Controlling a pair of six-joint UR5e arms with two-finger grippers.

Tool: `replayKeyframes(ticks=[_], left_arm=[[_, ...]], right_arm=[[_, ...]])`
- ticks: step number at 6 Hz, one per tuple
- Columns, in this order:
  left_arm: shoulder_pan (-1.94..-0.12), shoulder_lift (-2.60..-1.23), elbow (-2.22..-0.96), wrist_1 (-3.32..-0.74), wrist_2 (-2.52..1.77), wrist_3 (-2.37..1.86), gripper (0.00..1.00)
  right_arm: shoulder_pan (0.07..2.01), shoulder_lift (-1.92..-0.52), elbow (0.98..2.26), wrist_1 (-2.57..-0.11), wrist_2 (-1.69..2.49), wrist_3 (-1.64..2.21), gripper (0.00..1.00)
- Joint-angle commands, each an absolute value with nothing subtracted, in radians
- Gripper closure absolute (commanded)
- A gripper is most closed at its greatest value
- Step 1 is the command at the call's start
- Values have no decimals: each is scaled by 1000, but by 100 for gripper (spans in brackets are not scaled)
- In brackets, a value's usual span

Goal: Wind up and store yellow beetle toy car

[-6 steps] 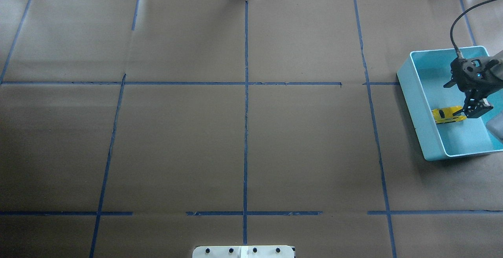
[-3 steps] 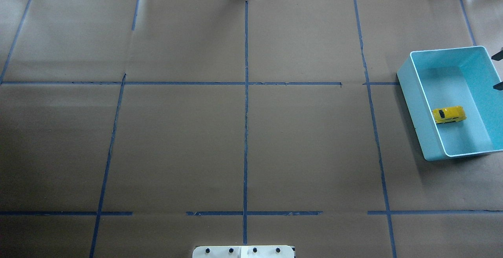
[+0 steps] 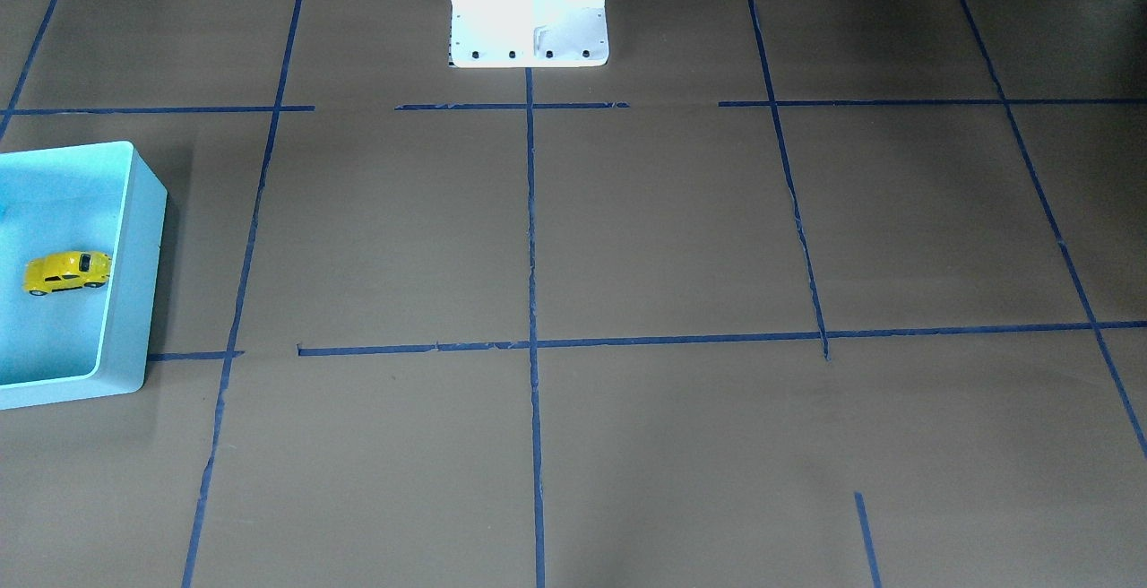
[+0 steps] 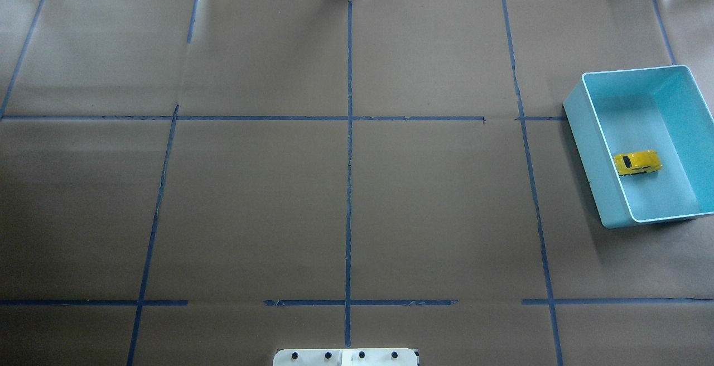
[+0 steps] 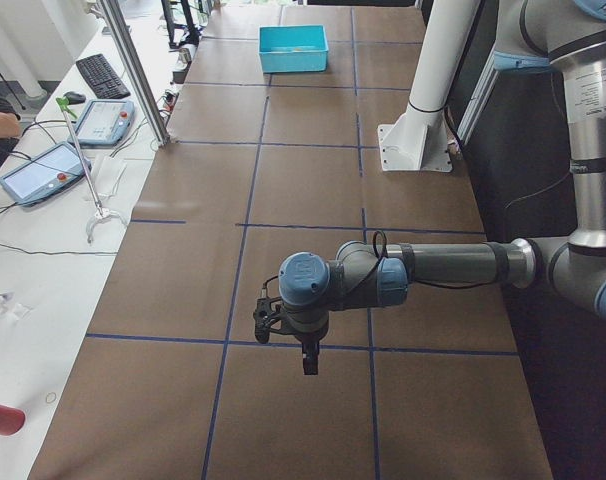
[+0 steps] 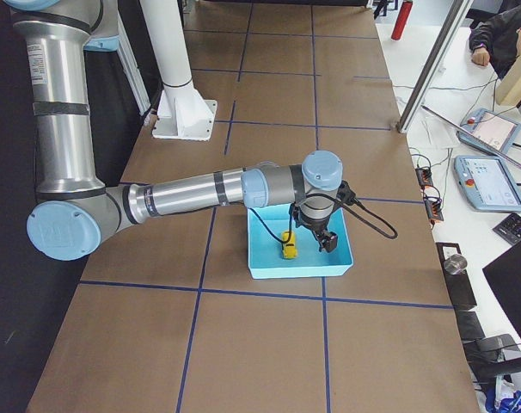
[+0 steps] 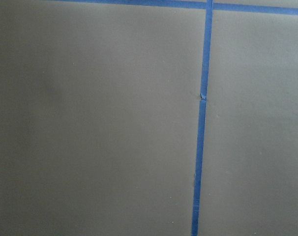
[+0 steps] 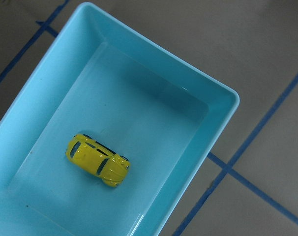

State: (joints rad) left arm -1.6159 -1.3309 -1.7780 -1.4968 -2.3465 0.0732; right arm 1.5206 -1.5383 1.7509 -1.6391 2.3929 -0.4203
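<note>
The yellow beetle toy car (image 4: 637,162) rests on its wheels on the floor of the blue bin (image 4: 591,148) at the table's right end. It also shows in the front view (image 3: 67,272), the right wrist view (image 8: 98,160) and the right side view (image 6: 287,244). My right gripper (image 6: 327,242) hangs above the bin, apart from the car; it is open. My left gripper (image 5: 309,362) hangs over bare table far from the bin; I cannot tell its state. Neither gripper shows in the overhead view.
Brown paper with blue tape lines (image 4: 349,159) covers the table. The white robot base (image 3: 529,14) stands at the robot's edge. Tablets and cables (image 5: 58,165) lie on the side bench beyond the far edge.
One second ago my right gripper was down in the bin at the car. It has since pulled away to the right, out of the overhead view. The car stays put.
</note>
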Motion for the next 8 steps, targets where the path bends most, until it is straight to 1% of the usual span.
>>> replayKeyframes(ticks=[1, 2, 3, 4, 5, 8], left_arm=[[-1615, -1327, -1769, -1493, -2342, 74, 0], [-1615, -1327, -1764, -1491, -2345, 74, 0], [-1615, -1331, -1764, -1494, -2342, 74, 0], [-1615, -1331, -1782, -1493, -2348, 74, 0], [-1615, -1331, -1781, -1493, -2350, 75, 0], [-1617, -1322, -1764, -1493, -2353, 77, 0]], right_arm=[[1540, -1563, 1715, -1637, 2355, -85, 0], [1549, -1575, 1676, -1635, 2344, -78, 0], [1596, -1589, 1671, -1637, 2333, -77, 0], [1612, -1630, 1680, -1634, 2326, -77, 0], [1615, -1637, 1683, -1637, 2295, -75, 0], [1626, -1620, 1709, -1707, 2293, -72, 0]])
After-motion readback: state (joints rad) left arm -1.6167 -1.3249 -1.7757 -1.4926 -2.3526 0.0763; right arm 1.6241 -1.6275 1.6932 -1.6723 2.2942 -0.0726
